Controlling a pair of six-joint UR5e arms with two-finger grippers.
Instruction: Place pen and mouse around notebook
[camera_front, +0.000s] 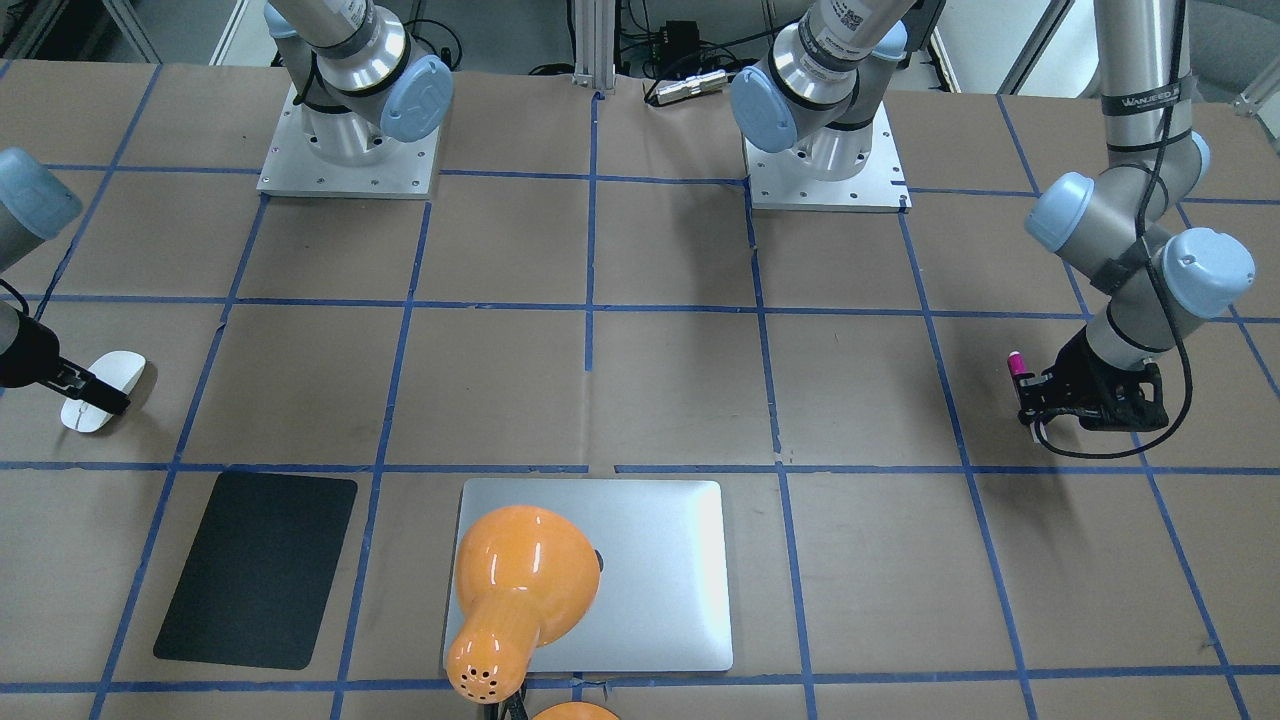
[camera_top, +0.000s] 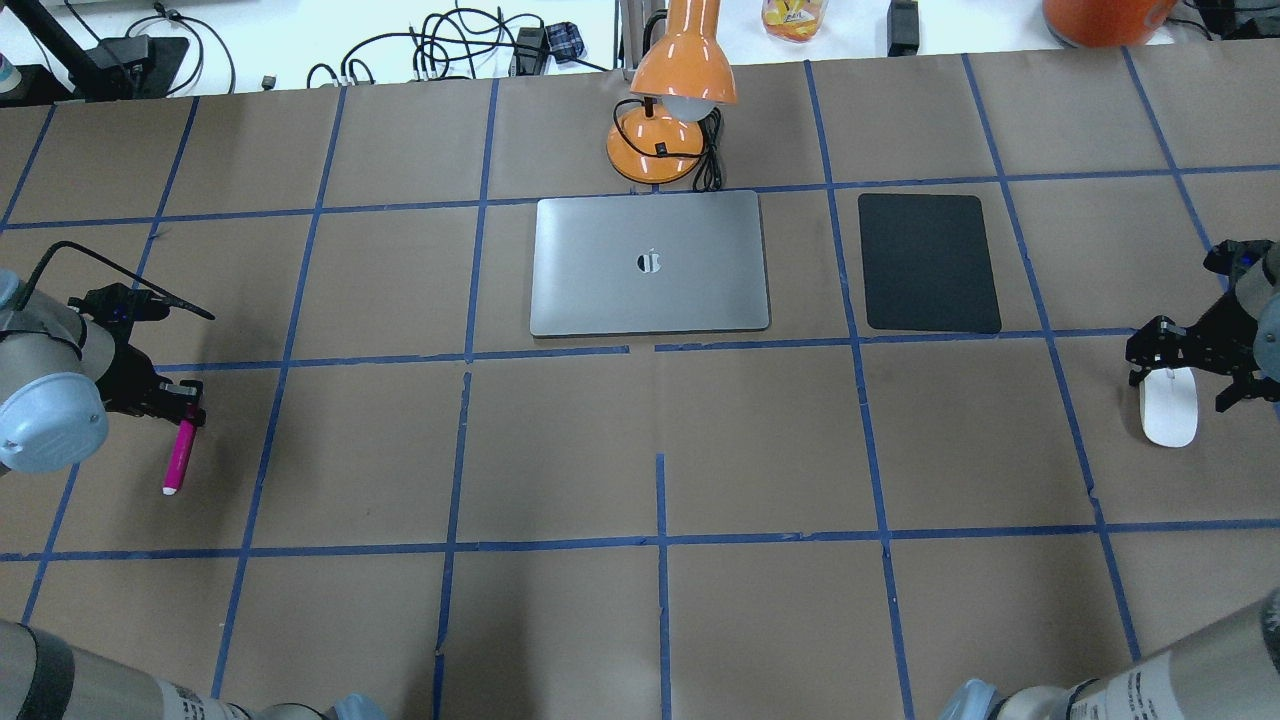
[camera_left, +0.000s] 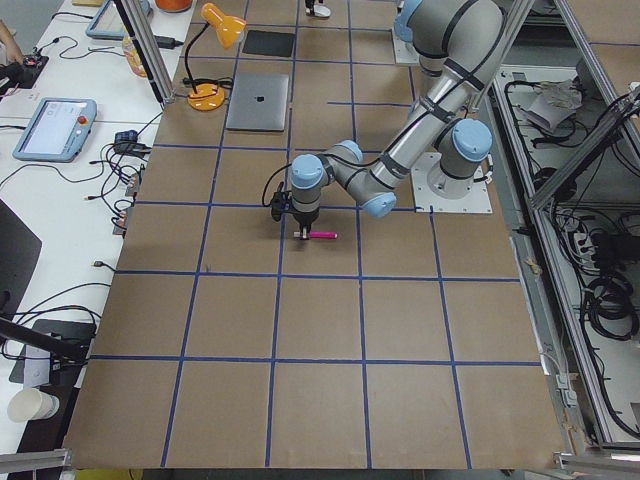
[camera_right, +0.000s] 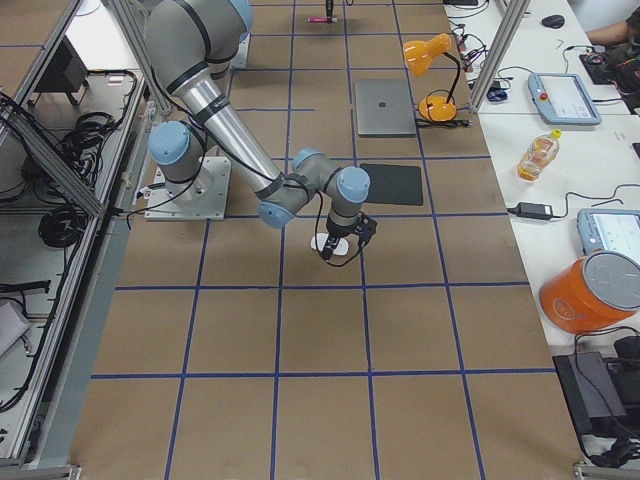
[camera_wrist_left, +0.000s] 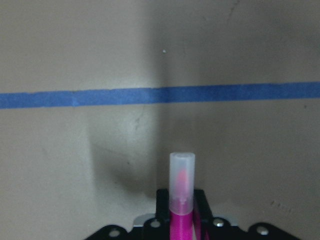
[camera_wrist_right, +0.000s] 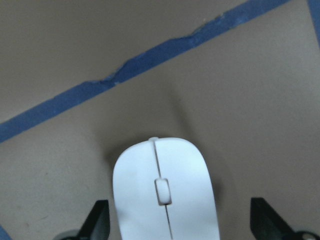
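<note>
- Pen (camera_top: 180, 455): I judge it light and stiff, with a smooth plastic barrel. It will probably swivel or roll if pinched off-centre, so I would hold it on the pink barrel, not the pale cap.
- Left gripper (camera_top: 188, 405), at the left edge of the overhead view, is clamped on the pink barrel near one end. The pale tip sticks out past the fingers toward the bottom of the frame. I cannot tell whether the pen is off the table.
- Mouse (camera_top: 1169, 405), far right of the overhead view, lies flat on the table. It looks light and rigid, with a glossy curved shell that is likely slippery, so I would grip low across its long sides.
- Right gripper (camera_wrist_right: 181, 222) has its fingers spread either side of the mouse. One is close to its flank and the other well clear, so it is not clamped.
- Notebook (camera_top: 650, 265) sits upper centre, well apart from both.
</note>
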